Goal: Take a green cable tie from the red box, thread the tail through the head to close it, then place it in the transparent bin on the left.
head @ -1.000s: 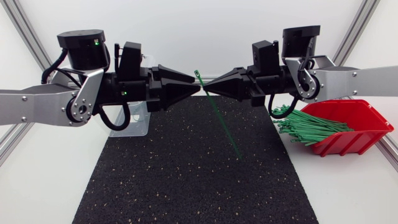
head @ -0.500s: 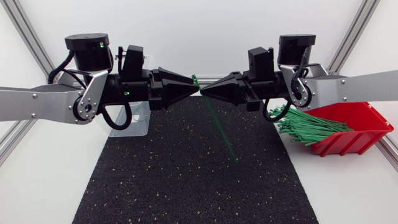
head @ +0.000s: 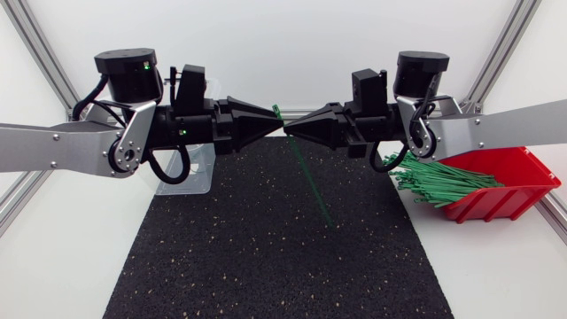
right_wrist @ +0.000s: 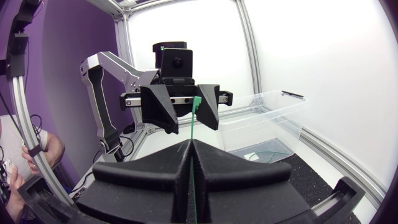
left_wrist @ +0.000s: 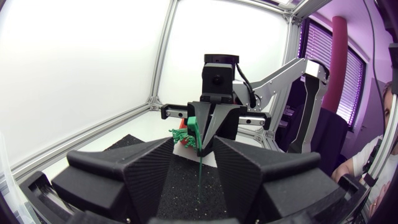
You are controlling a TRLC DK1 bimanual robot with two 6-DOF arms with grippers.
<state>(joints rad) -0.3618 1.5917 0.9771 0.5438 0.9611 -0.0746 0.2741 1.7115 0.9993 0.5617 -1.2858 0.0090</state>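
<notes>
pinching the tie (head: 309, 182) just below its head, my right gripper (head: 289, 127) is pressed shut at upper centre of frame; the tail slants down-right over the mat (head: 266, 252). my left gripper (head: 280, 124), spread, faces it tip to tip at the head.

Straight green cable tie (head: 306, 173), head up, tail aslant downward; red box (head: 514, 190) full of ties (head: 438, 183).
</notes>
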